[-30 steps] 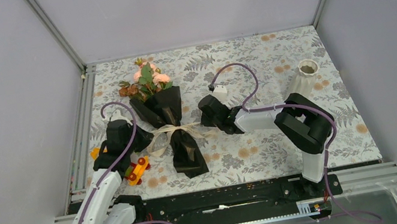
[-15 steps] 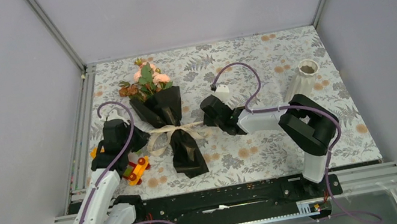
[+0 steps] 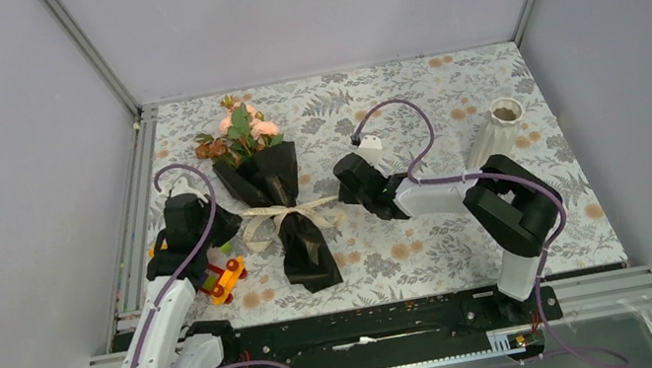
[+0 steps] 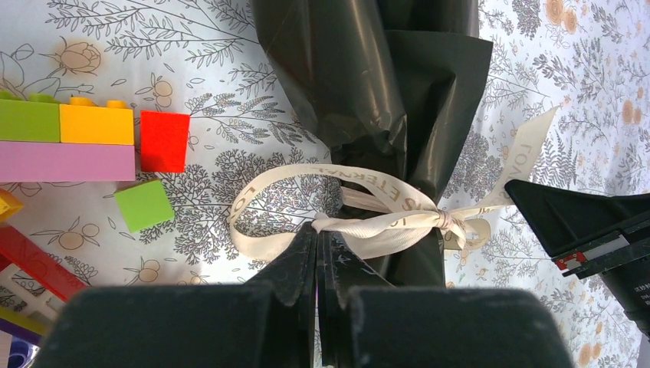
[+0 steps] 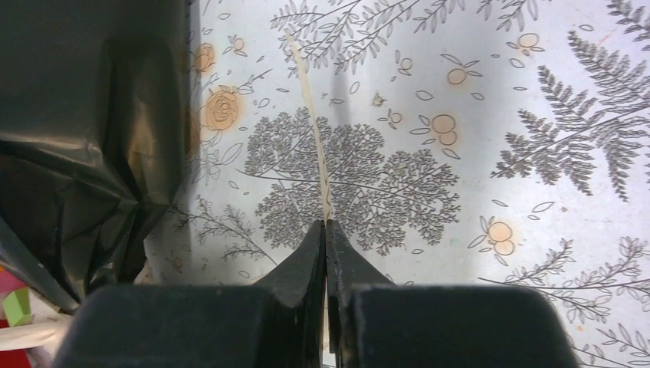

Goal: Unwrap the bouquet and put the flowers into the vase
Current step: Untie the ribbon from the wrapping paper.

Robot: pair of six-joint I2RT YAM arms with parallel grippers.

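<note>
**A:** Entry one, left jaws: state?

**B:** Clenched on the cream ribbon (image 4: 372,186), pinching a strand just short of the knot (image 4: 443,221). In the left wrist view the knot sits at 3 o'clock of the tips, and a slack loop bows out toward 10 o'clock.

**A:** Entry two, right jaws?

**B:** Clenched likewise, on the ribbon tail (image 5: 316,138). It runs edge-on from the tips toward 12 o'clock in the right wrist view.

**A:** Purpose of the paired hold?

**B:** Judged: one end each, from opposite sides, so that drawing apart would slip the bow. From above, the left jaws stand at 9 o'clock of the knot and the right jaws at 3 o'clock.

**A:** Entry three, the bouquet (image 3: 303,248)?

**B:** Flat on the worktop (image 3: 434,256), between the two pairs of jaws. Mouth to 12 o'clock, foot to 6. The wrapping paper (image 4: 360,77) is gathered and tied at the waist. Only ribbon is seen in either grip. The flowers (image 3: 241,130) show at the mouth, none out.

**A:** Entry four, the vase (image 3: 497,137)?

**B:** Upright at 2 o'clock of the worktop, well apart from the bouquet, no stems in it.

**A:** Sundries?

**B:** Toy-block car (image 3: 223,279), at 8 o'clock of the knot, just beside the left jaws. Judged no part of the task.
</note>
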